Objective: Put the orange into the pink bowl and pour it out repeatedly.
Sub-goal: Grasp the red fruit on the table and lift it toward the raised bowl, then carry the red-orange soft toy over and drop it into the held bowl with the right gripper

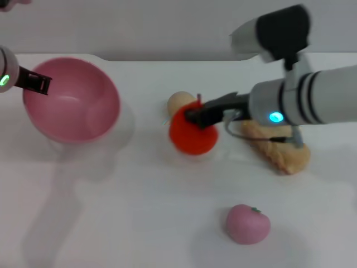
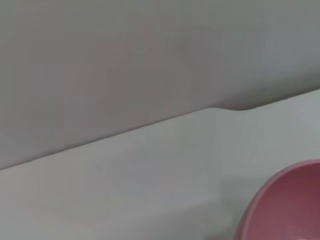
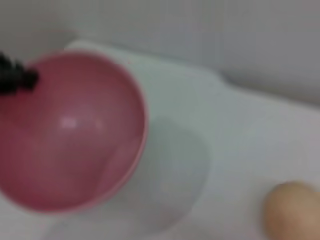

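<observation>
The pink bowl (image 1: pixel 72 100) is at the left, tilted and held a little above the white table (image 1: pixel 139 212), with its shadow below it. My left gripper (image 1: pixel 38 82) is shut on the bowl's left rim. The bowl looks empty; it also shows in the left wrist view (image 2: pixel 290 210) and the right wrist view (image 3: pixel 70 135). The orange (image 1: pixel 192 134) is at the table's middle. My right gripper (image 1: pixel 196 114) reaches in from the right and is closing on the orange's top.
A beige ball (image 1: pixel 179 101) sits just behind the orange and shows in the right wrist view (image 3: pixel 292 210). A tan bread-like toy (image 1: pixel 279 148) lies under my right arm. A small pink peach toy (image 1: pixel 248 223) lies near the front.
</observation>
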### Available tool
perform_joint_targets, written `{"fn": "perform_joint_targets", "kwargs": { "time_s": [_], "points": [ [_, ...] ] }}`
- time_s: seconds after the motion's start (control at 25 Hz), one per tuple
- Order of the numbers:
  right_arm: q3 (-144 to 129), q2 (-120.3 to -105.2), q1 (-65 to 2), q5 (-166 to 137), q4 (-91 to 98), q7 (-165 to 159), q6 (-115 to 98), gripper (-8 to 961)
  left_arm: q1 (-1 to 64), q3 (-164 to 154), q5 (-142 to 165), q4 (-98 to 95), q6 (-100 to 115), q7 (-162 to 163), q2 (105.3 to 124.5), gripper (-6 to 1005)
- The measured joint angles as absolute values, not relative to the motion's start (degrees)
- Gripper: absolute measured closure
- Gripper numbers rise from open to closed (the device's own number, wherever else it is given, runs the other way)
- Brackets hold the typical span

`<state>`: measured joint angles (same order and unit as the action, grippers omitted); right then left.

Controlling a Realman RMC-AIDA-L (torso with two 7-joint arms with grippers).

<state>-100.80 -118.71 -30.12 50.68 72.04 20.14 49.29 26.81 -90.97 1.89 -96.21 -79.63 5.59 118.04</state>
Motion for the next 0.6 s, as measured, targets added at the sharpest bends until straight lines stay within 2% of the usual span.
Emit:
{"fn": "perform_joint_targets", "kwargs": {
  "time_s": [0.32, 0.6],
  "points": [
    [-94.35, -118.99, -20.29, 41.18, 98.13, 16.11, 58.89, 821, 27.01, -93.40, -2.08, -94.44, -77.17, 4.92, 118.08, 956],
    [-93.18, -119.15, -18.58, 40.17, 106.83, 15.33, 60.68, 869, 27.83, -96.02, -4.16, -93.67, -76.52, 4.92, 118.19, 956]
  ]
}}
